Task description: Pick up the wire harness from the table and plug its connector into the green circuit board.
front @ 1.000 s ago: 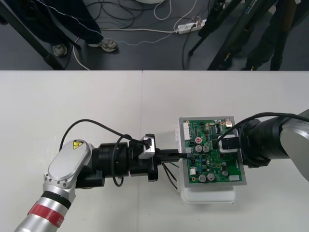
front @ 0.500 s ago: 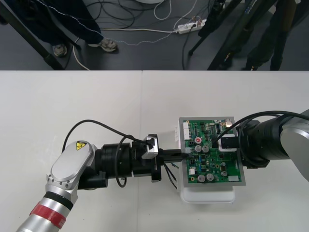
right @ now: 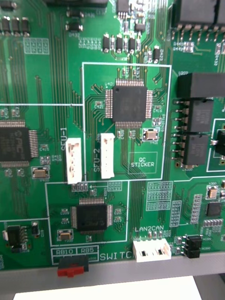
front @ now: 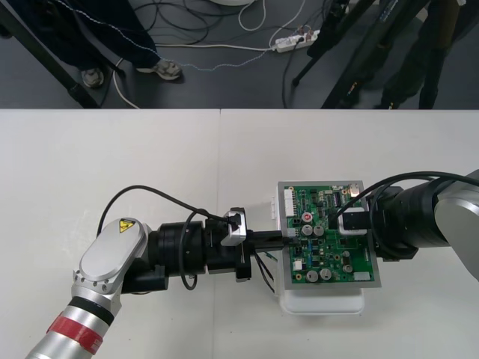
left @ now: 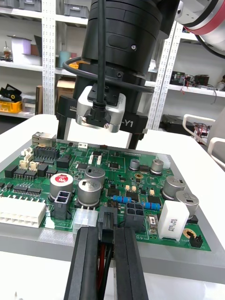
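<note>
Harness plug — long axis toward the board — clamped tight between left fingers

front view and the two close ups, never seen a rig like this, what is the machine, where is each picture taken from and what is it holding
It is a two-armed robot working at a light table. The front view looks down from above. The left arm comes in from the left and the right arm from the right. They meet over a green circuit board on a white base.

The left wrist view comes from a camera on the left arm. There the left gripper is shut on the wire harness. Its black plug is at the board's edge, and I cannot tell whether it is seated. Opposite stands the right gripper, fingers apart, over the board.

The right wrist view comes from the right arm's camera and looks closely at the board's surface.
</note>
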Available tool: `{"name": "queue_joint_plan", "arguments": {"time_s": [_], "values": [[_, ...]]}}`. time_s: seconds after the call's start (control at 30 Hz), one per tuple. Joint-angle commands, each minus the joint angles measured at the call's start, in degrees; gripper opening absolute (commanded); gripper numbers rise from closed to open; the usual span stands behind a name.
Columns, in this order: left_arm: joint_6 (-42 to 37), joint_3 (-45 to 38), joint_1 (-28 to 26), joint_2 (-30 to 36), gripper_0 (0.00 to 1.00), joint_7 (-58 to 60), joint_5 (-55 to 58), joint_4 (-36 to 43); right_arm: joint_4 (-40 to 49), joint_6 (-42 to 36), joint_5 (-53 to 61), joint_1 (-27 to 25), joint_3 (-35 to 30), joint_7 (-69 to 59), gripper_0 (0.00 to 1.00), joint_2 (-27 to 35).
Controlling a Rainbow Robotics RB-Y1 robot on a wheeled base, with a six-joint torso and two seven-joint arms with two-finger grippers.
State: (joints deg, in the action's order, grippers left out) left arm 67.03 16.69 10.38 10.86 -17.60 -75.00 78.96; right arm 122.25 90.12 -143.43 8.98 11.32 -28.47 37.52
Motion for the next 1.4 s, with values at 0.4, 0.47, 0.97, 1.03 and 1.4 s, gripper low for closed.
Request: {"name": "queue_joint_plan", "arguments": {"time_s": [0.4,0.47,0.97,1.03,1.4], "values": [[-1.0,3.0,2.5,-3.3,0.0,-0.2,0.6,2.9,2.0,-0.1,1.8,-0.1,0.6,-2.7,1.0,-1.0],[-1.0,3.1,2.5,-3.1,0.0,-0.2,0.6,2.9,2.0,-0.1,1.7,-0.1,0.7,-2.7,1.0,-1.0],[-1.0,2.6,1.5,1.3,0.42,-0.2,4.5,2.9,2.0,-0.1,1.6,-0.1,0.3,-2.5,1.0,-1.0],[-1.0,2.4,1.2,2.3,0.5,-0.2,4.9,3.1,2.0,-0.1,1.6,-0.1,0.1,-2.3,1.0,-0.8],[-1.0,-1.2,-3.4,8.7,0.54,0.7,4.9,10.2,2.0,-0.1,2.9,-0.1,-2.2,-0.5,1.0,3.0]]}}
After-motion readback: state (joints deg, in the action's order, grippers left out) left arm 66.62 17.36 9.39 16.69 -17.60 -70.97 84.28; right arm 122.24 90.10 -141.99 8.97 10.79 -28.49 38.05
